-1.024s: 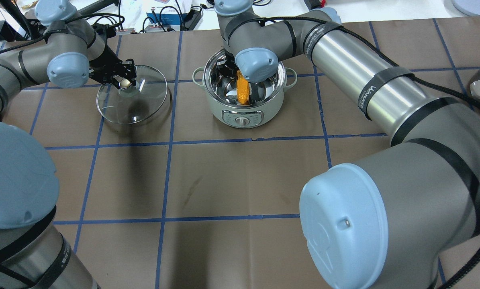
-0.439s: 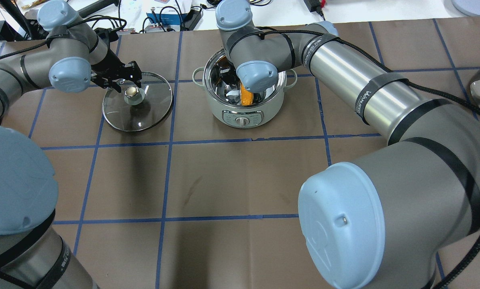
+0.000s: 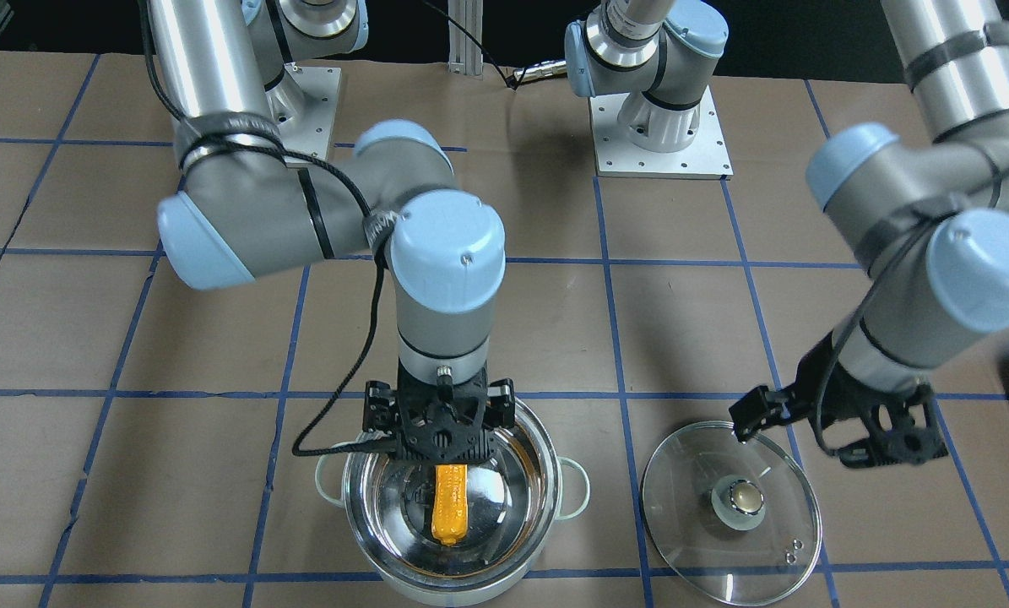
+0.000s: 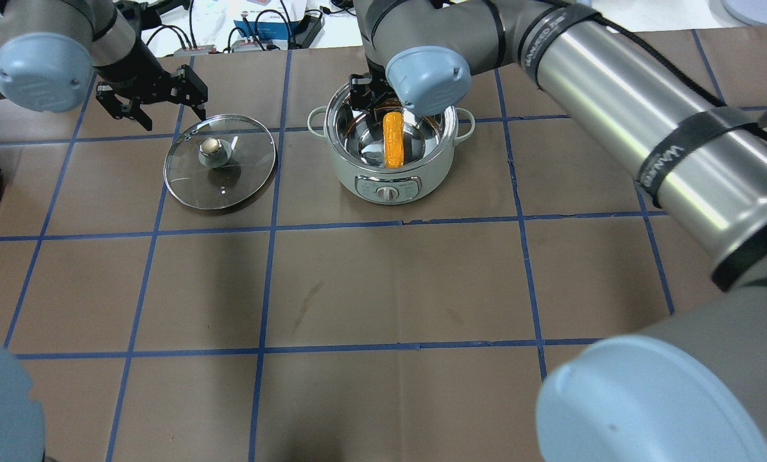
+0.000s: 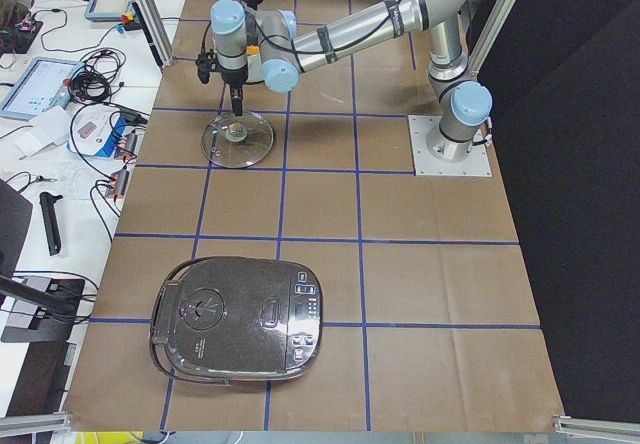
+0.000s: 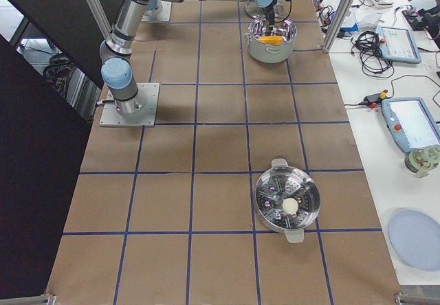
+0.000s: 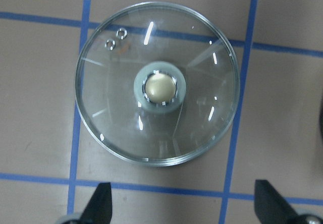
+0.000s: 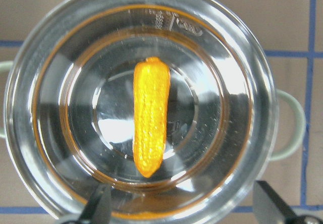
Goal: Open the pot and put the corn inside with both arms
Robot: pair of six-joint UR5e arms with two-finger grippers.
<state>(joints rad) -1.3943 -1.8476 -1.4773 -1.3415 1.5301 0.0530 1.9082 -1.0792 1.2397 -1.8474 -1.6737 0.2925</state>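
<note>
Overhead exterior shows the pot (image 4: 357,170) uncovered on the table (image 4: 389,289), with the glass lid (image 4: 229,179) lying flat to its left. The right gripper (image 3: 439,431) hangs above the pot, jaws wide apart and empty. The left gripper (image 4: 154,96), likewise spread, hovers near the lid. The corn (image 4: 393,140) lies on the pot's floor.

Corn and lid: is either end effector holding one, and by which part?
Nothing is held. The corn lies in the pot under the open right end effector; the lid lies on the table, clear of the open left end effector.
</note>
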